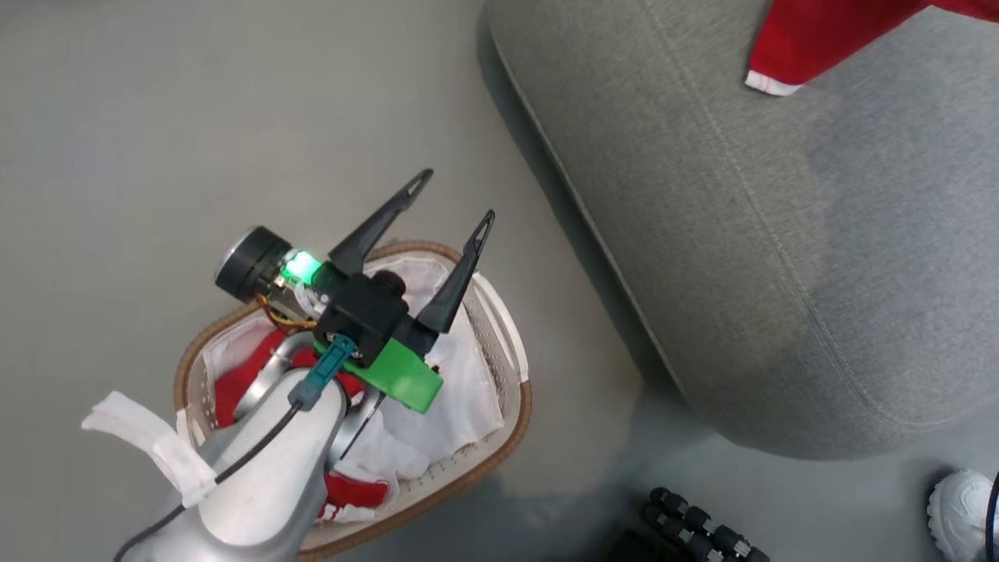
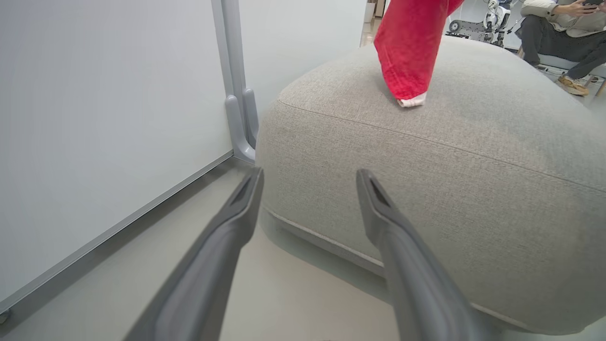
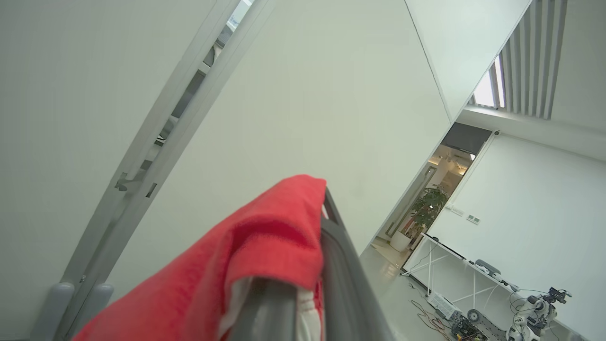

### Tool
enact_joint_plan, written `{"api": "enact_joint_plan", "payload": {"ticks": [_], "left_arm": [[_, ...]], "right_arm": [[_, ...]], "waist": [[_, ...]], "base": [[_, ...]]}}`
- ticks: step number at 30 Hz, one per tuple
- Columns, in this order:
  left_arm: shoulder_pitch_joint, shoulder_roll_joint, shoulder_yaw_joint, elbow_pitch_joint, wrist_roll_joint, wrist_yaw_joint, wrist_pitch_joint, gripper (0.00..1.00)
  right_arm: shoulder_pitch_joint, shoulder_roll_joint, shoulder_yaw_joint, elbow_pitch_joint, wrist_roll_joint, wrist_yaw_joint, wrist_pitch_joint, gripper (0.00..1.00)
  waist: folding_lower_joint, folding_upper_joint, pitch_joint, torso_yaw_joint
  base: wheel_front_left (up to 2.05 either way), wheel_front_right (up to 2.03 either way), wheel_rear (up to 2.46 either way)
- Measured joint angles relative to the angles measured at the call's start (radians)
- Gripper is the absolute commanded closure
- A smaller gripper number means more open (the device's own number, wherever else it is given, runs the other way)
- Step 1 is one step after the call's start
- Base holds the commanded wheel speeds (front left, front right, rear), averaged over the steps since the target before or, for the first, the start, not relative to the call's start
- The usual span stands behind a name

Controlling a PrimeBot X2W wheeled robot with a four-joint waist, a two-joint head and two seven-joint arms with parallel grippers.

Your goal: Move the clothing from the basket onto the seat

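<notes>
One red garment hangs from the right gripper, which is clamped shut on it; the left wrist view shows its white hem down at the seat top. Head view adds more red clothing in the basket, directly under the wide-open, empty left gripper.
</notes>
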Motion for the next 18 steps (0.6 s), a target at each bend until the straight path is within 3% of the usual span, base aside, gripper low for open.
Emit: {"api": "enact_joint_plan", "payload": {"ticks": [8,18], "left_arm": [[-0.091,0.016,-0.045,0.005,0.012,0.0,0.007,0.0],[-0.098,0.015,-0.052,0.04,0.006,0.003,0.007,0.0]], "right_arm": [[-0.058,0.031,-0.042,0.132,-0.03,0.0,0.0,1.0],[0.069,0.093,-0.059,0.246,-0.099,0.0,0.0,1.0]], "waist": [[0.0001,0.0,0.158,0.039],[0.0,0.0,0.245,0.086]], "base": [[0.0,0.0,0.0],[0.0,0.0,0.0]]}}
